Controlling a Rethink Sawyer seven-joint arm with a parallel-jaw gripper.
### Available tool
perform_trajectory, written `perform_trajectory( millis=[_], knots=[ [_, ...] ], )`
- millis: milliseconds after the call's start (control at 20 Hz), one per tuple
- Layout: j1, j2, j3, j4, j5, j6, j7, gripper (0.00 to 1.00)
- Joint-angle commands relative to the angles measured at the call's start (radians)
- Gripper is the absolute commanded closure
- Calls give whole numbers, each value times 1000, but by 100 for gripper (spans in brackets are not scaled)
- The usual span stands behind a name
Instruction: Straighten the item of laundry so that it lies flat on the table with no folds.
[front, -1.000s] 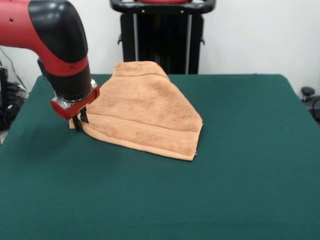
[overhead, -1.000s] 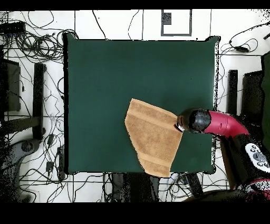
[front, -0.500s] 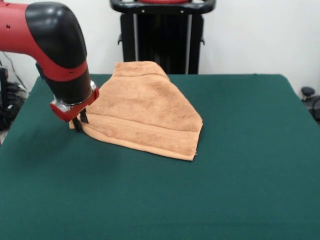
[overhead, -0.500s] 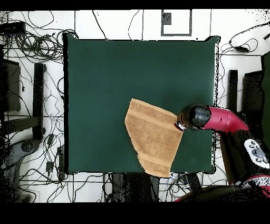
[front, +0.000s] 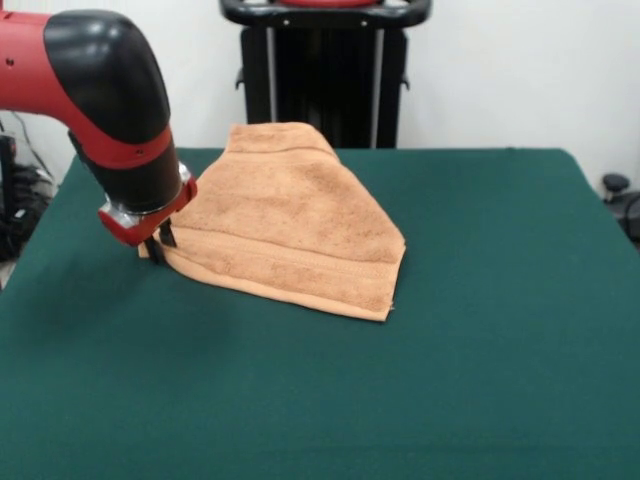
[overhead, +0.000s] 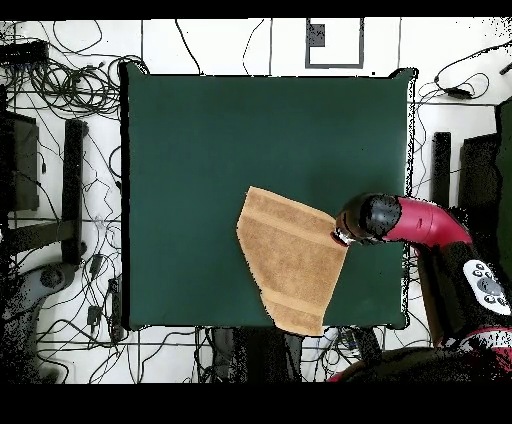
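Note:
The orange-tan towel (front: 290, 220) lies folded over itself in a rough triangle on the green table (front: 480, 350). Its far end hangs over the table's edge by the pedestal. In the overhead view the towel (overhead: 290, 260) sits at the table's (overhead: 220, 150) lower right and overhangs the bottom edge. My gripper (front: 160, 240) is down at the towel's left corner, fingers close together, pinching that corner at table height. In the overhead view the gripper (overhead: 340, 237) is at the towel's right corner, under the red arm.
The black pedestal (front: 325, 70) stands behind the towel's far end. Cables (overhead: 60, 90) lie on the floor left of the table. The robot's base (overhead: 485, 290) is behind the table's far edge. Open green cloth lies in front and to the right.
The arm's upper part has shifted slightly left in the front view. The gripper stays at the towel's corner and the towel has not visibly moved.

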Motion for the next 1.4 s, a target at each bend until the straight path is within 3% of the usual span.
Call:
perform_trajectory(
  millis=[50,1400],
  knots=[
    [16,121,97,-121,-64,-53,-98,100],
    [6,167,166,-252,-106,43,-212,100]
  ],
)
